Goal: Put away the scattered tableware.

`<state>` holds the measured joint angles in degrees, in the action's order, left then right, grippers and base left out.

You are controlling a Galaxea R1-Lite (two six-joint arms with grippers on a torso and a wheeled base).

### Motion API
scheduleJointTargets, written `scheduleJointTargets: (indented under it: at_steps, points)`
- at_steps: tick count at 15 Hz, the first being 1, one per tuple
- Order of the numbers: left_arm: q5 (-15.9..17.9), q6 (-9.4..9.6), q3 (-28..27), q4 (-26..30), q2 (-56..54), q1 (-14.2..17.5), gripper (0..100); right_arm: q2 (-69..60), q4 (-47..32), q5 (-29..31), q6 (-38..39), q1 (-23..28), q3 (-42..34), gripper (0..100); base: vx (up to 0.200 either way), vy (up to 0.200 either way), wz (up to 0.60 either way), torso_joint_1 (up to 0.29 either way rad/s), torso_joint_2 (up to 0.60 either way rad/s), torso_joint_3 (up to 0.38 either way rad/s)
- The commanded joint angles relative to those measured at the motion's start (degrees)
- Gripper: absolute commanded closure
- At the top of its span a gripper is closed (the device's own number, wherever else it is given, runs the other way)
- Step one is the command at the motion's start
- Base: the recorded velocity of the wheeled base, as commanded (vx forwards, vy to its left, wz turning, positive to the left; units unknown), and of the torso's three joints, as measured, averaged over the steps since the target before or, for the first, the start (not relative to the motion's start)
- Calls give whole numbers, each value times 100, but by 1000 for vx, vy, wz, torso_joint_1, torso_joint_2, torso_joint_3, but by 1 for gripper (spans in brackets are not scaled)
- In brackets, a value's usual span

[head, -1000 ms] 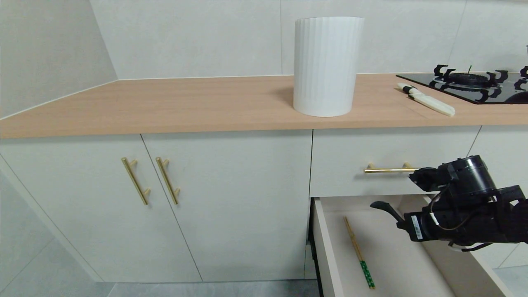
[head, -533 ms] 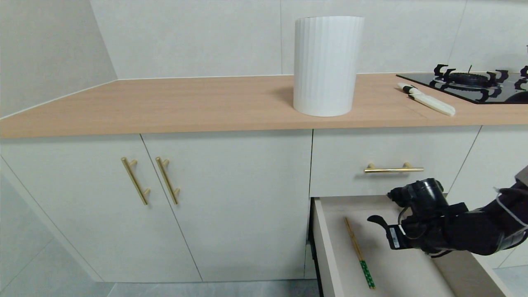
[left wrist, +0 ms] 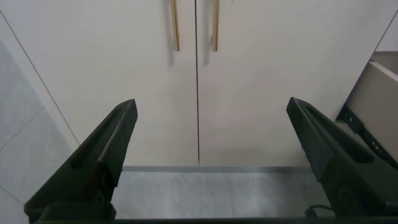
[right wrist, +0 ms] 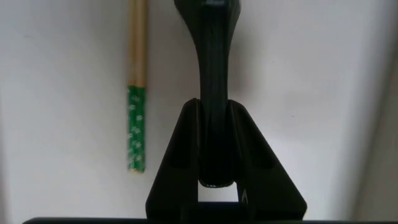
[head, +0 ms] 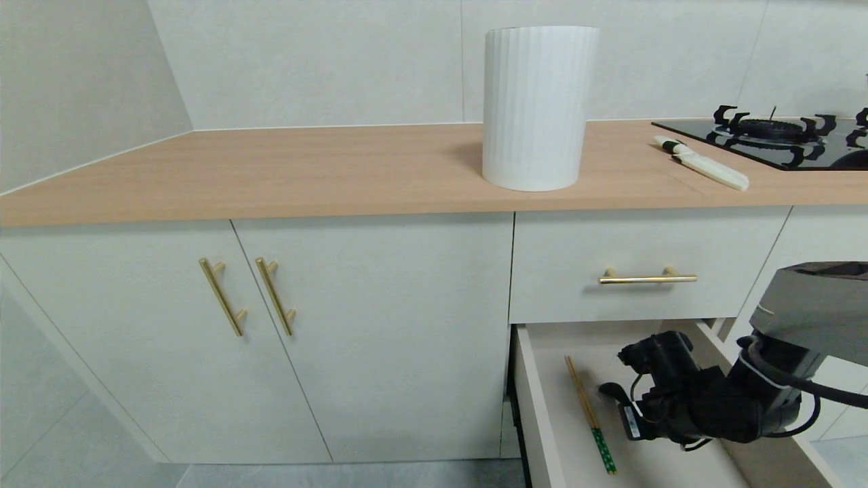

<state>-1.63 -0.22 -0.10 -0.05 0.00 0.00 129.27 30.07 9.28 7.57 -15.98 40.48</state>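
Risks: the right tool (head: 627, 412) is low inside the open drawer (head: 533, 407), and the black utensil (head: 608, 390) it carries sits just beside the chopsticks (head: 589, 419). If it lets go with any sideways drift, the utensil may land across the chopsticks or knock them askew. Whether the utensil's end touches the drawer floor cannot be told; dropped from a height, it could bounce or roll. The wrist is close to the drawer's right wall and under the closed drawer front above, so a careless lift-out could clip either one. The knife (head: 702, 169) lies on the tabletop (head: 305, 169) near the hob (head: 766, 139), not yet put away. It looks slim and flat, so probably an awkward pick.

Tool state: the right tool (right wrist: 214, 155) is pressed together on the black utensil's (right wrist: 214, 68) handle, which runs straight out between the fingers, parallel to the chopsticks (right wrist: 137, 93). The left tool (left wrist: 211, 115) is spread wide, holding nothing and touching nothing, facing the cabinet doors (left wrist: 249, 93) low down.
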Motion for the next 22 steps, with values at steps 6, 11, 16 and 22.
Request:
scheduleJointTargets:
  at_steps: [6,11,16,22]
  points:
    - [-4,-4,1,-4,9,0,0,424,174,57,-1,-1,-6,100,0,0,0,0,0,0]
    - [-4,-4,1,-4,9,0,0,503,376,92,8,7,-6,100,0,0,0,0,0,0]
    - [-4,-4,1,-4,0,0,0,503,376,118,8,7,-14,0,0,0,0,0,0,0]
    - [-4,-4,1,-4,9,0,0,248,368,109,52,-1,-146,0,0,0,0,0,0,0]
